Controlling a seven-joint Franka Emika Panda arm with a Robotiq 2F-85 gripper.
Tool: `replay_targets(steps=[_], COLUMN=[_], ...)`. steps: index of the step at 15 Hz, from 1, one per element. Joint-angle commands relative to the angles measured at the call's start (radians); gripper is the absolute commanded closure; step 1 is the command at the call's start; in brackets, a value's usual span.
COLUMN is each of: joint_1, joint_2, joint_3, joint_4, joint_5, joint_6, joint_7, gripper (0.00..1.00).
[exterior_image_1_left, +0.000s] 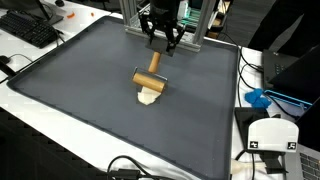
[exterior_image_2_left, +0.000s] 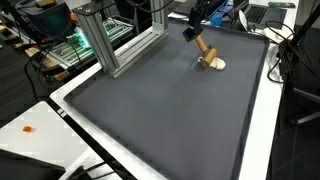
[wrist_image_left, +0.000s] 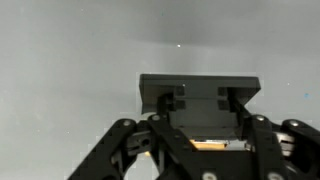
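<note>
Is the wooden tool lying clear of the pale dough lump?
No, in an exterior view the wooden tool has its head resting right on the pale dough lump, touching it.

The rolling pin (exterior_image_1_left: 149, 79) hides part of the dough (exterior_image_1_left: 148, 97); wrist view's edge crops the gripper (wrist_image_left: 200, 110)

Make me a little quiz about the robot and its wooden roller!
1. True or false: the end effector is shut on the handle of the wooden roller.
2. Which thing does the wooden roller touch? A) a keyboard B) the pale dough lump C) a blue cup
3. Fill in the missing word: the dough lump lies on a dark ___ mat.
Key: 1 true; 2 B; 3 grey.
</note>
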Motion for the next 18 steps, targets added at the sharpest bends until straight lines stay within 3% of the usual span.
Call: replay_targets(steps=[1, 12, 18], joint_1=[-0.009, -0.002, 0.004], joint_2=[0.026, 0.077, 0.050], joint_3=[0.001, -0.003, 0.009], joint_4=[0.008, 0.055, 0.045], joint_5=[0.009, 0.012, 0.015], joint_6=[0.057, 0.080, -0.006], joint_7=[0.034, 0.069, 0.038], gripper=[0.64, 0.64, 0.64])
